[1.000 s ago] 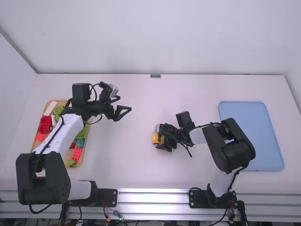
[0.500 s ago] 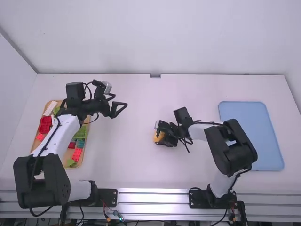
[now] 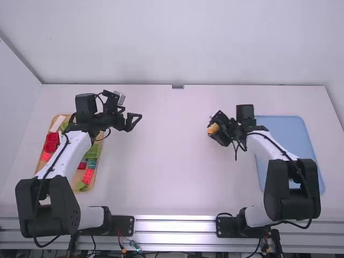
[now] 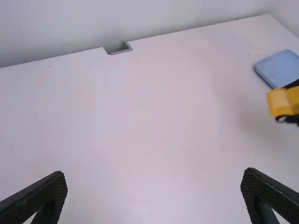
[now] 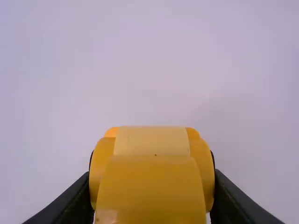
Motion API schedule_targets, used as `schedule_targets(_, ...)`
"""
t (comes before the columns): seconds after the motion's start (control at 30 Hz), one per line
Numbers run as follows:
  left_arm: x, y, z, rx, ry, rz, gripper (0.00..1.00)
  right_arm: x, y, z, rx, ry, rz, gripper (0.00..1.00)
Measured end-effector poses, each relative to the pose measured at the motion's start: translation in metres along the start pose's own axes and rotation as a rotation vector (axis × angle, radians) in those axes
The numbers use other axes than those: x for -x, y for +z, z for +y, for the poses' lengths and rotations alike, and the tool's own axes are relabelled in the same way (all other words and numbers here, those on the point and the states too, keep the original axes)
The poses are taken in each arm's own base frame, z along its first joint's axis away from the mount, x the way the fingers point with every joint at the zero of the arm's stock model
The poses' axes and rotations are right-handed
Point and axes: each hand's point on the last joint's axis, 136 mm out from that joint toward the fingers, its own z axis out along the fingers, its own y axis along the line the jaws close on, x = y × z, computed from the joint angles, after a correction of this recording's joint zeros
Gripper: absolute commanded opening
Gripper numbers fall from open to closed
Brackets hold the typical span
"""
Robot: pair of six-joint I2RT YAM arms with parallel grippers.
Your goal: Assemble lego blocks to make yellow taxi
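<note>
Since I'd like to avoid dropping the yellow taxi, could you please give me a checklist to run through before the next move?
1. Right gripper has a finger on each side of the taxi: ok.
2. Grip firm enough to carry it: cannot tell.
3. Left gripper well away from the taxi: ok, open and off to the left.
4. Taxi above the blue tray: not ok, it is left of the tray.
5. All wheels on: cannot tell, parts are hidden.
</note>
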Motion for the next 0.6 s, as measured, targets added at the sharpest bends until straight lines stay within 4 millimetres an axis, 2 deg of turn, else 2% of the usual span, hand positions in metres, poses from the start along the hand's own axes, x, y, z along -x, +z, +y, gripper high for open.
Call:
schedule_targets(0.1,0.002,0.0,0.002,0.008,0.002,-0.006,0.99,-0.035,-0.019,-0.046,-0.117,0.176,0.038,0.34)
schedule_targets(0.13,0.003,0.0,0.003,0.013,0.005,-0.011,0.99,-0.053,-0.03,-0.065,-0.169,0.262,0.048,0.35)
schedule_targets(0.17,0.003,0.0,0.003,0.014,0.006,-0.012,0.99,-0.054,-0.031,-0.067,-0.174,0.27,0.048,0.36)
schedule_targets(0.27,0.007,0.0,0.004,0.02,0.015,-0.024,0.99,-0.094,-0.065,-0.119,-0.341,0.451,0.023,0.36)
schedule_targets(0.33,0.008,0.0,0.004,0.02,0.018,-0.029,0.99,-0.11,-0.08,-0.139,-0.415,0.52,0.004,0.37)
schedule_targets(0.4,0.009,0.0,0.004,0.021,0.021,-0.032,0.99,-0.132,-0.094,-0.155,-0.484,0.6,-0.016,0.4)
schedule_targets(0.47,0.01,0.0,0.004,0.022,0.02,-0.035,0.99,-0.152,-0.097,-0.162,-0.514,0.66,-0.017,0.41)
schedule_targets(0.53,0.011,0.0,0.005,0.022,0.002,-0.039,0.99,-0.182,-0.092,-0.165,-0.521,0.755,0.001,0.4)
schedule_targets(0.6,0.011,0.0,0.005,0.022,-0.005,-0.041,0.99,-0.201,-0.083,-0.159,-0.502,0.82,0.026,0.4)
